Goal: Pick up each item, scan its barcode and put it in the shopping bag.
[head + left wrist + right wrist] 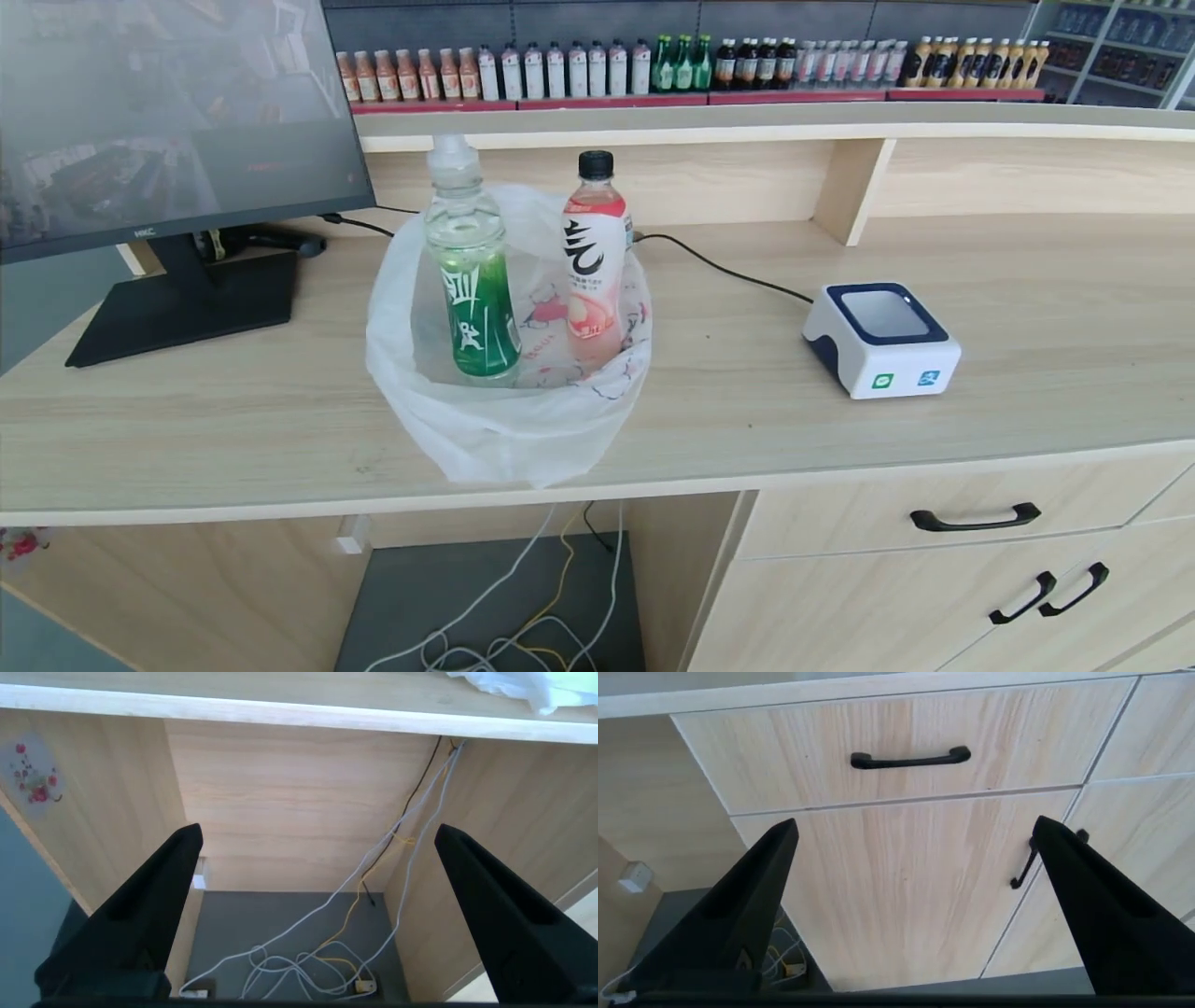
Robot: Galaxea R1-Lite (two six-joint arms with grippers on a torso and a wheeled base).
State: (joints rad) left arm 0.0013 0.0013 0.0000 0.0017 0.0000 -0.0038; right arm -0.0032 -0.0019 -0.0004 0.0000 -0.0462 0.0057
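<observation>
- Green bottle (pixel 471 280), pink bottle (pixel 595 261): upright, long axes vertical, caps up, side by side inside shopping bag (pixel 504 429) on counter (pixel 728 411).
- Scanner (pixel 879 338): right of shopping bag.
- Left end effector (pixel 318 835), right end effector (pixel 915 826): wide, empty.

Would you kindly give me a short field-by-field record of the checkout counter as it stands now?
shopping bag: white, open, on the counter between monitor and scanner
in the bag: green bottle and pink bottle, both upright, side by side
left gripper: open, below the counter top, facing the cables
right gripper: open, facing the drawer handle
task state: both bottles bagged
</observation>
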